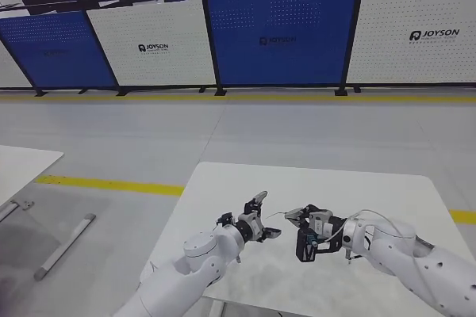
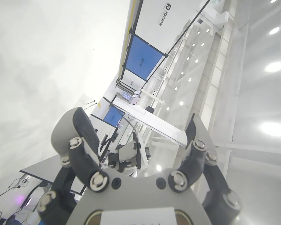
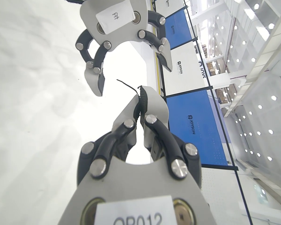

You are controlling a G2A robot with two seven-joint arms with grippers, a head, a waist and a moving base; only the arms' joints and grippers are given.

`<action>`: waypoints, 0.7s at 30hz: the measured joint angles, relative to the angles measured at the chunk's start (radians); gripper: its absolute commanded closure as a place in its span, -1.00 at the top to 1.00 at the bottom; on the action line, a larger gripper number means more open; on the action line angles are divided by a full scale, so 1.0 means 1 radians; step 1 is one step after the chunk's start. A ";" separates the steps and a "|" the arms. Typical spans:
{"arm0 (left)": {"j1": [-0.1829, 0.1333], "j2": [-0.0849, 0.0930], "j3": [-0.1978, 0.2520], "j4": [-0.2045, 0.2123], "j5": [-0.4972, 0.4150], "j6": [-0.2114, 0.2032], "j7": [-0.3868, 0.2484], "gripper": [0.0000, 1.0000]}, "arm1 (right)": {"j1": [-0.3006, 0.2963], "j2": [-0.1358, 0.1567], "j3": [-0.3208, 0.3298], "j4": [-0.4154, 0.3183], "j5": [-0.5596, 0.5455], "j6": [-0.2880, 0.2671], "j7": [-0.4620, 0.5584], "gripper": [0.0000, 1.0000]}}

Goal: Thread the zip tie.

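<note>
The zip tie (image 3: 128,86), a thin black flexible strip, was pinched between the ribbed black pads (image 3: 143,100) of the right gripper (image 3: 139,97), clamped on it above the smooth white table (image 1: 365,190). Its slightly curved free end pointed toward the left gripper (image 3: 133,76), close by, whose metal fingers were spread wide. Each gripper body bore a white printed label (image 3: 114,16).

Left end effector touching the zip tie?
Apart. Right wrist view shows clear gaps between the zip tie and both fingers of the open left end effector.
</note>
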 measured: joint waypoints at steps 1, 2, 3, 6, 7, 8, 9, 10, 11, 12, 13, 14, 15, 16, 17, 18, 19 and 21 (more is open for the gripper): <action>0.002 -0.001 0.000 0.000 0.004 -0.002 -0.007 1.00 | 0.000 0.000 0.000 0.000 0.000 0.000 0.000 -1.00; 0.003 -0.002 0.000 0.002 0.005 -0.005 -0.013 1.00 | 0.000 0.000 0.000 0.000 0.000 0.000 0.000 -1.00; 0.005 -0.003 0.000 0.003 0.001 -0.008 -0.017 1.00 | 0.000 0.000 0.000 0.000 0.000 0.000 0.000 -1.00; 0.006 -0.007 -0.007 0.008 -0.027 0.000 -0.023 0.36 | 0.000 0.000 0.000 0.000 0.000 0.000 0.000 -1.00; 0.005 -0.008 -0.010 0.008 -0.038 0.002 -0.021 0.00 | 0.000 0.000 0.000 0.000 0.000 0.000 0.000 -1.00; 0.005 -0.009 -0.013 0.008 -0.044 0.004 -0.018 -0.08 | 0.000 0.000 0.000 0.000 0.000 0.000 0.000 -1.00; 0.005 -0.010 -0.014 0.008 -0.047 0.005 -0.015 -0.10 | 0.000 0.000 0.000 0.000 0.000 0.000 0.000 -1.00; 0.005 -0.012 -0.016 0.008 -0.052 0.005 -0.010 -0.14 | 0.000 0.000 0.000 0.000 0.000 0.000 0.000 -1.00; 0.005 -0.013 -0.017 0.008 -0.055 0.004 -0.006 -0.26 | 0.000 0.000 0.000 0.000 0.000 0.000 0.000 -1.00; 0.005 -0.014 -0.017 0.008 -0.057 0.004 -0.003 -0.28 | 0.000 0.000 0.000 0.000 0.000 0.000 0.000 -1.00; 0.004 -0.016 -0.018 0.008 -0.060 0.004 0.000 -0.36 | 0.000 0.000 0.000 0.000 0.000 0.000 0.000 -1.00; 0.004 -0.017 -0.018 0.009 -0.062 0.003 0.003 -0.52 | 0.000 0.000 0.000 0.000 0.000 0.000 0.000 -1.00; 0.004 -0.018 -0.019 0.009 -0.064 0.003 0.005 -0.60 | 0.000 0.000 0.000 0.000 0.000 0.000 0.000 -1.00; 0.003 -0.020 -0.020 0.009 -0.067 0.003 0.008 -0.68 | 0.000 0.000 0.000 0.000 0.000 0.000 0.000 -1.00; 0.003 -0.021 -0.020 0.009 -0.069 0.003 0.010 -0.80 | 0.000 0.000 0.000 0.000 0.000 0.000 0.000 -1.00; 0.003 -0.022 -0.021 0.009 -0.070 0.002 0.012 -0.86 | 0.000 0.000 0.000 0.000 0.000 0.000 0.000 -1.00; 0.003 -0.023 -0.021 0.009 -0.070 0.003 0.013 -0.90 | 0.000 0.000 0.000 0.000 0.000 0.000 0.000 -1.00; 0.003 -0.025 -0.021 0.009 -0.068 0.004 0.013 -1.00 | 0.000 0.000 0.000 0.000 0.000 0.000 0.000 -1.00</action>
